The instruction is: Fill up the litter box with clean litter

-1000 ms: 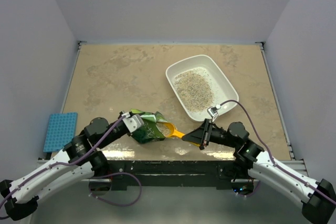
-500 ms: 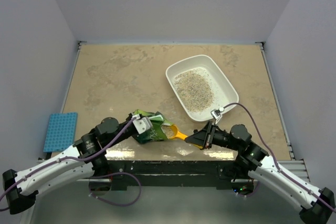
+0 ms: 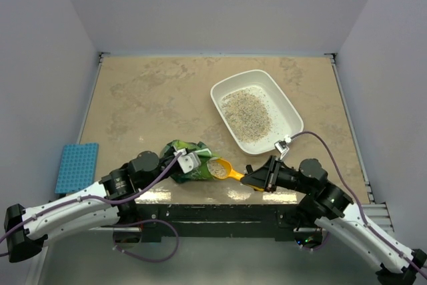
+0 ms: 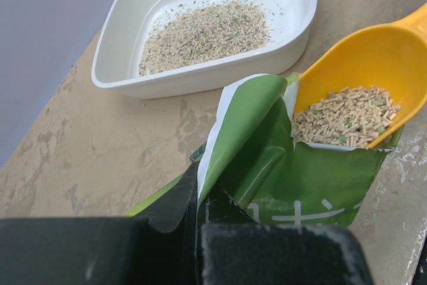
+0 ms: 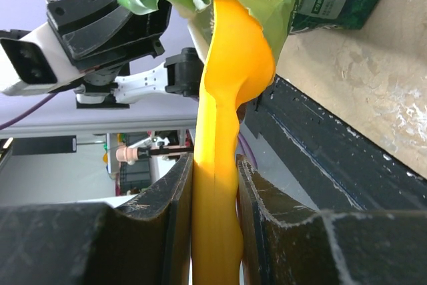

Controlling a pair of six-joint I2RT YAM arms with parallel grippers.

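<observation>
The white litter box [image 3: 283, 108] lies at the right middle of the table with a heap of clean litter [image 3: 247, 113] inside; both show in the left wrist view [image 4: 300, 21], the litter [image 4: 207, 31] near its middle. My left gripper [image 3: 187, 163] is shut on the edge of the crinkled green bag [image 3: 190, 161], seen close in the left wrist view [image 4: 267, 165]. My right gripper [image 3: 257, 179] is shut on the handle of a yellow scoop [image 3: 227, 170], whose bowl [image 4: 360, 91] holds pale pellets [image 4: 343, 117] at the bag's mouth. The right wrist view shows the scoop [image 5: 227, 98] from below.
A blue ridged rack [image 3: 75, 165] lies at the left near the table's front edge. The table's dark front edge [image 3: 220, 208] runs just below both grippers. Grey walls close in the table on three sides.
My left gripper has shifted right and lower. The scoop is still at the bag's mouth, with pellets in its bowl.
</observation>
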